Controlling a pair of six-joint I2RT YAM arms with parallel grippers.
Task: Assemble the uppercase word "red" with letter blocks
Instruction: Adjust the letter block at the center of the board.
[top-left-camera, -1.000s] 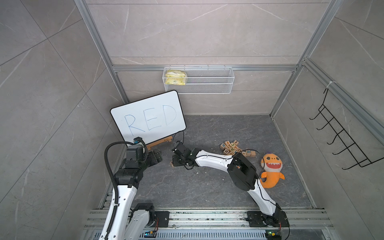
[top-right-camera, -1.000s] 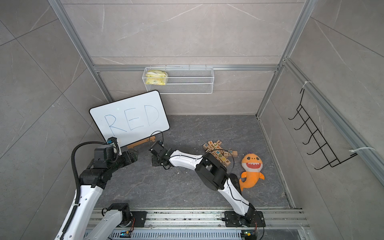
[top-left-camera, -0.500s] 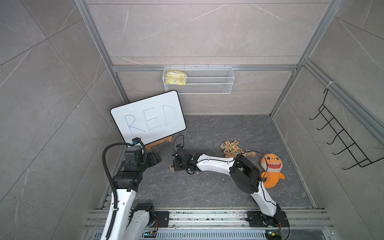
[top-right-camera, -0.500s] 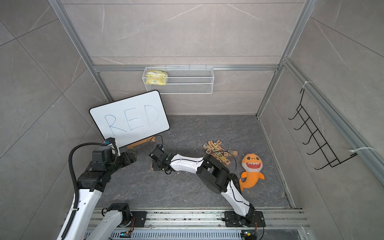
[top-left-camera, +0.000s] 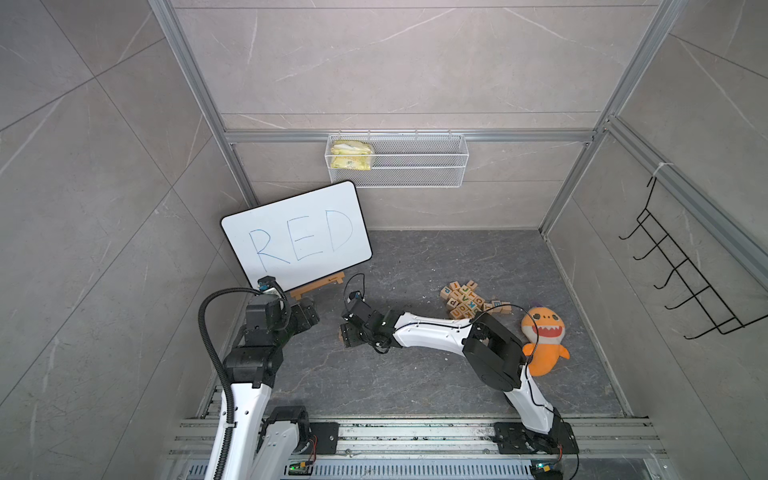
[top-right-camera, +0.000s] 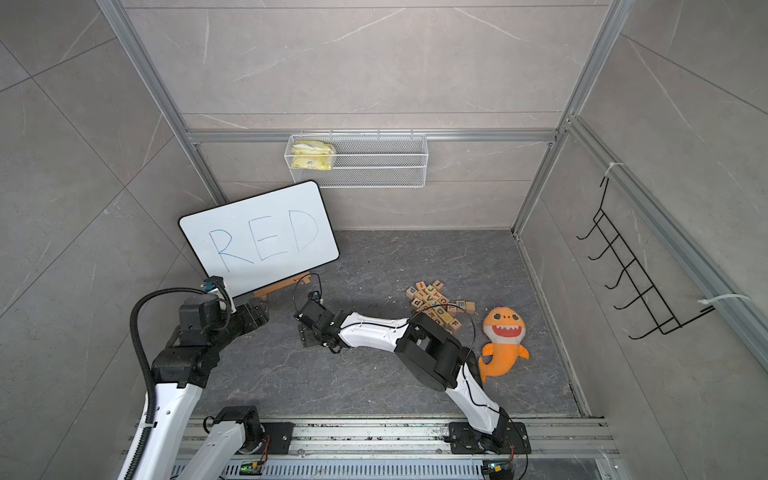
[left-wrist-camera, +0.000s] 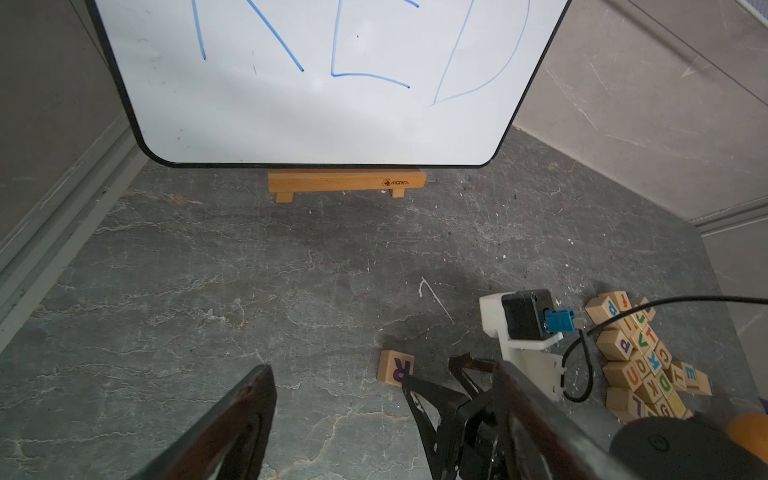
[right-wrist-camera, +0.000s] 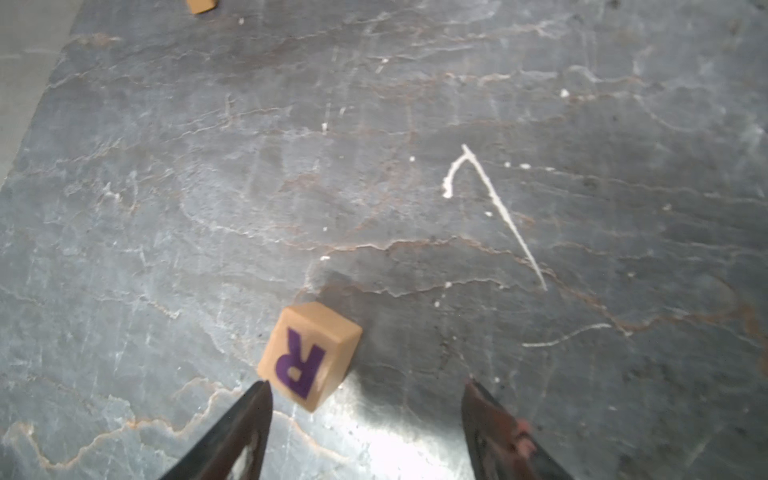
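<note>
Left wrist, right fingers (left-wrist-camera: 432, 395) between R block (left-wrist-camera: 395, 368) and block pile (left-wrist-camera: 640, 361)

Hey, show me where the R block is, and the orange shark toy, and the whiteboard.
R block (right-wrist-camera: 307, 359), right wrist view, on its purple-lettered face.
orange shark toy (top-left-camera: 544, 328), in a top view, on its face.
whiteboard (top-left-camera: 297, 239), in a top view, middle of its white surface.

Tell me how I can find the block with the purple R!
Start at the white board saying RED. On the floor before it, by the right gripper, lies one wooden block alone. Its top shows a purple R, and the other blocks are all heaped together elsewhere.
</note>
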